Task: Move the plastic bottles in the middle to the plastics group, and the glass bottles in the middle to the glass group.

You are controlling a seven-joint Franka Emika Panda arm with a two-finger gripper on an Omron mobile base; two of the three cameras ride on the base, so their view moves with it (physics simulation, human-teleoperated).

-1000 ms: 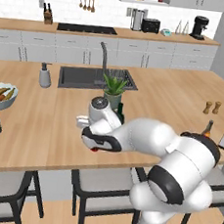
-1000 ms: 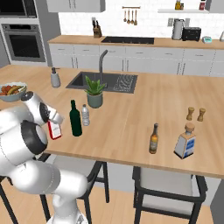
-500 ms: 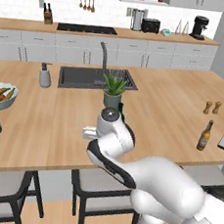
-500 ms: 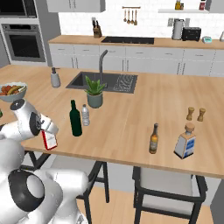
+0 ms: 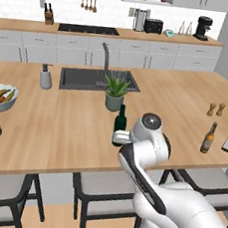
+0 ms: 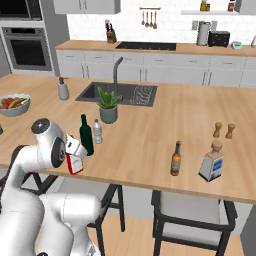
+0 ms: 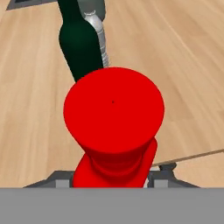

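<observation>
Jaws (image 6: 75,161): clamped on red bottle (image 6: 74,164), held tilted at tabletop (image 6: 150,140) front edge.
Just beside: green bottle (image 6: 86,135), clear water bottle (image 6: 97,131).
Right end: brown bottle (image 6: 175,158), blue-labelled bottle (image 6: 211,162), shakers (image 6: 223,130).

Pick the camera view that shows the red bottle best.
The hand view: the red bottle, cap foremost, is held large and close. The right base view shows it small, tilted at the counter's edge; the left base view hides it.

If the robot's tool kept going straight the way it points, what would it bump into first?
The tool already holds the red bottle. Straight ahead, that bottle would probably hit the green wine bottle first, with the small clear bottle just behind; depth is uncertain.
</observation>
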